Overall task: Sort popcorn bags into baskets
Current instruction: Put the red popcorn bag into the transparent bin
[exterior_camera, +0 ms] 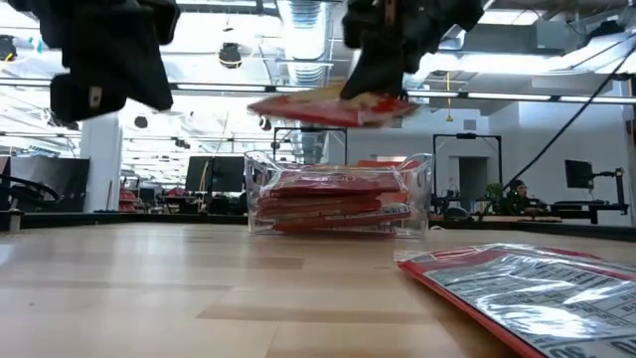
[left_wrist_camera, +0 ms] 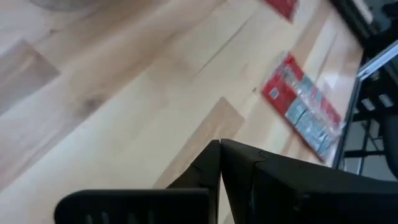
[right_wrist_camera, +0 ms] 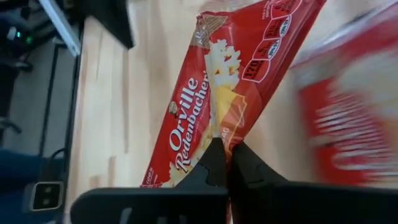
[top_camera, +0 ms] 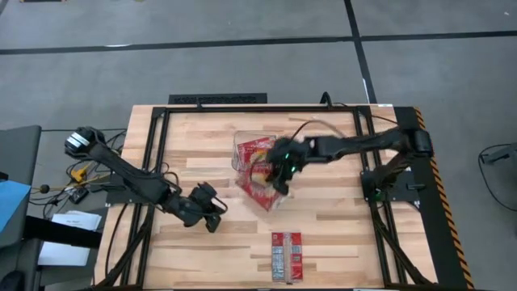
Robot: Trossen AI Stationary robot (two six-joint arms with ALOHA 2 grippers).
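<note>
My right gripper point(top_camera: 283, 174) is shut on a red popcorn bag point(right_wrist_camera: 230, 81), held in the air above the near side of the clear plastic bin point(exterior_camera: 338, 194). The bin point(top_camera: 252, 149) stands at the table's middle with several red bags stacked flat inside. Another bag point(top_camera: 287, 255), silvery side up, lies flat on the table near the front edge and also shows in the left wrist view point(left_wrist_camera: 303, 106). My left gripper point(top_camera: 210, 214) is shut and empty, hovering above the wood left of the bin. My right gripper pinches the bag's long edge point(right_wrist_camera: 219, 134), about midway along it, between its two fingers. The fingers come from above, slanting down. The bag point(exterior_camera: 333, 107) is lifted clear, lying nearly level above the bin's rim.
A dark metal frame point(top_camera: 157, 162) runs around the wooden tabletop. There is bare wood point(top_camera: 339, 218) to the right of the bin and in front of it. The room with desks and monitors shows behind the table in the low view.
</note>
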